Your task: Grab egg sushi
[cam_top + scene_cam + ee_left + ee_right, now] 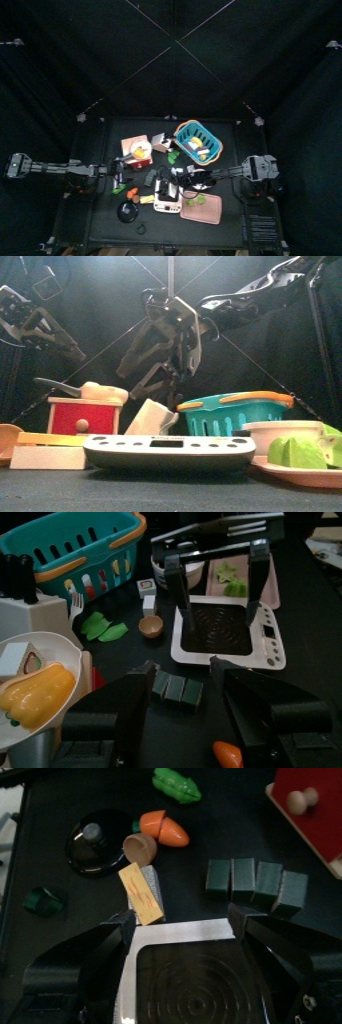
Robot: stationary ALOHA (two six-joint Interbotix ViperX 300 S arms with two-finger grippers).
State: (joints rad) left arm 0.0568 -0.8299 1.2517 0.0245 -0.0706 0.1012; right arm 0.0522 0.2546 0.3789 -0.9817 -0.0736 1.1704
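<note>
**Egg sushi lies by the scale; both pincers released**

I see the egg sushi (pixel 140 895) on the desk (pixel 67 793), a flat yellow slab with a pale side. It lies just beside a corner of the kitchen scale (pixel 181 934), tilted against the scale's edge.

The right pincer (pixel 185 928) hangs over the scale with its 2 jaws spread wide and nothing between them. The scale is white plastic with rounded corners and a black square platform ringed with fine circles. From the front its dark display strip is too blurred for me to read.

The left pincer (pixel 185 682) is likewise released, its jaws on either side of a row of 4 dark green blocks (pixel 177 692).

Near the sushi sit a glossy orange cone-shaped piece (pixel 167 826), a round black lid with a knob (pixel 94 843) and a red box with a wooden knob (pixel 314 808). Beyond the scale stands a teal slatted basket (pixel 80 552) with an orange rim.
</note>
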